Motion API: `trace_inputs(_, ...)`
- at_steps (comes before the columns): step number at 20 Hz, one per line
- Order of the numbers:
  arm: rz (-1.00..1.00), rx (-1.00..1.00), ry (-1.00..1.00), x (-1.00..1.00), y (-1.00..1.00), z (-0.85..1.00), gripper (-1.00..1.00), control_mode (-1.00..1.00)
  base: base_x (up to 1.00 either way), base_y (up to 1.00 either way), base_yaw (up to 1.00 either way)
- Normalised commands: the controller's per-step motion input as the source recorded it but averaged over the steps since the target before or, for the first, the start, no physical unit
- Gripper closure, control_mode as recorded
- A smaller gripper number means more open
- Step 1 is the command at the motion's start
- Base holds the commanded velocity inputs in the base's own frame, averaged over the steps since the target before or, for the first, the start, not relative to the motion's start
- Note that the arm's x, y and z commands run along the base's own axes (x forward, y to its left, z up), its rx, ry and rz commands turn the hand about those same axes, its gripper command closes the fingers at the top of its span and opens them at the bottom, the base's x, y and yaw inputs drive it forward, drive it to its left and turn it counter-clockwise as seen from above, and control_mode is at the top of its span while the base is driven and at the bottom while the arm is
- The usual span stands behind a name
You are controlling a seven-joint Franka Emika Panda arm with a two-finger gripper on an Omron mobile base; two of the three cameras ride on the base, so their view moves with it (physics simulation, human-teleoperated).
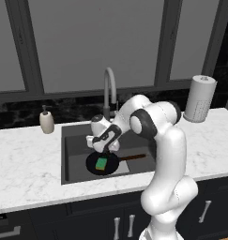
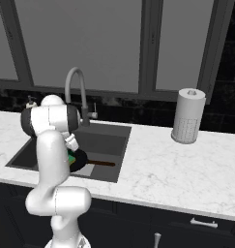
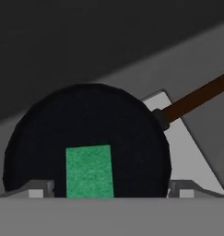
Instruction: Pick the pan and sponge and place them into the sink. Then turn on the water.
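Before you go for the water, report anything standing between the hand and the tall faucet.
Nothing visible blocks it. The open hand hangs over the green sponge lying in the round black pan in the dark grey sink; the arched grey faucet rises just behind.

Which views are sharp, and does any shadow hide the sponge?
Left base view: even flat light, sponge clear on the pan. Right base view: the arm covers most of it. Hand view: soft blur, dark sink wall, sponge plainly green.
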Motion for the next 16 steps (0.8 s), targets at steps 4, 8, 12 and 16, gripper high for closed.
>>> trace_inputs(4, 0.02, 0.03, -0.19, -0.39, -0.32, 1.00, -1.00, -1.00, 0.00, 0.00, 0.00)
trace_inputs(8, 0.03, 0.07, -0.20, -0.62, -0.26, 1.00, -1.00, -1.00, 0.00, 0.00, 0.00)
trace_inputs(12, 0.08, 0.08, -0.23, -0.96, -0.21, 1.00, -1.00, -1.00, 0.00, 0.00, 0.00)
trace_inputs(16, 0.11, 0.04, -0.18, -0.87, -0.46, 1.00, -1.00, -1.00, 0.00, 0.00, 0.00)
